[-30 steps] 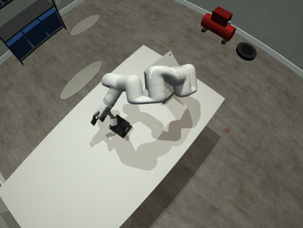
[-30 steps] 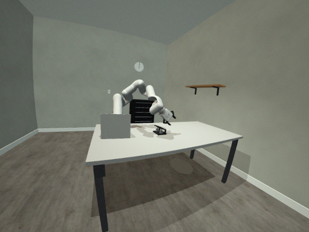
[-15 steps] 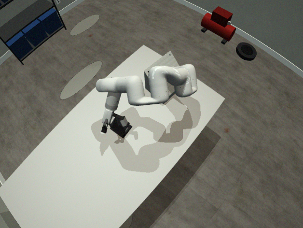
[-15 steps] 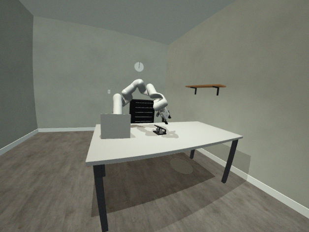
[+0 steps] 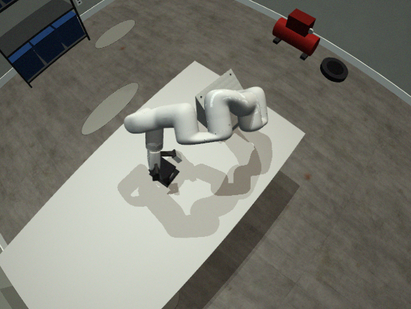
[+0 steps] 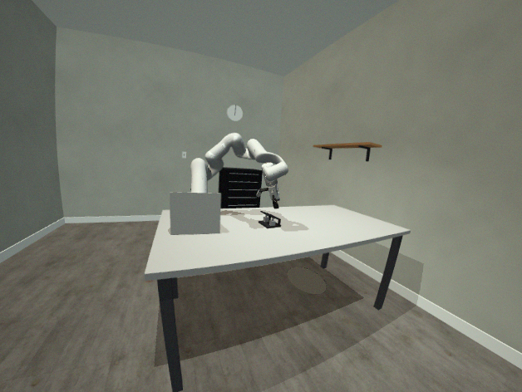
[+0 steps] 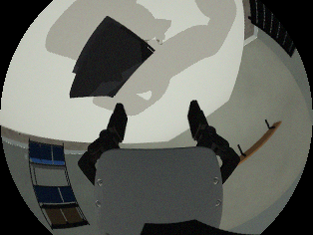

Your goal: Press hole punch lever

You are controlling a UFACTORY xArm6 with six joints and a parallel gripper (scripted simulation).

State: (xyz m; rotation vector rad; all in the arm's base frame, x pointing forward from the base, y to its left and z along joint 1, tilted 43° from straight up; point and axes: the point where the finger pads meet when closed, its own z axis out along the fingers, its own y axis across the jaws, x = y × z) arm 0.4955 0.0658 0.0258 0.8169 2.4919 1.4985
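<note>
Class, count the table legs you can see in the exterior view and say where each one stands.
3. One leg at the near left corner, one at the near right corner, one further back on the right. A fourth may be hidden.

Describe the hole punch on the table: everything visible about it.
The hole punch is a small, dark, nearly black tool that looks like metal, with a flat base and a broad lever plate slanting up from it, so the lever is not yet pressed. It stands upright on the white table, near the middle of its width, to the side of the grey box at the arm's foot. The open gripper hangs just above it; nothing but the table appears to touch it.
</note>
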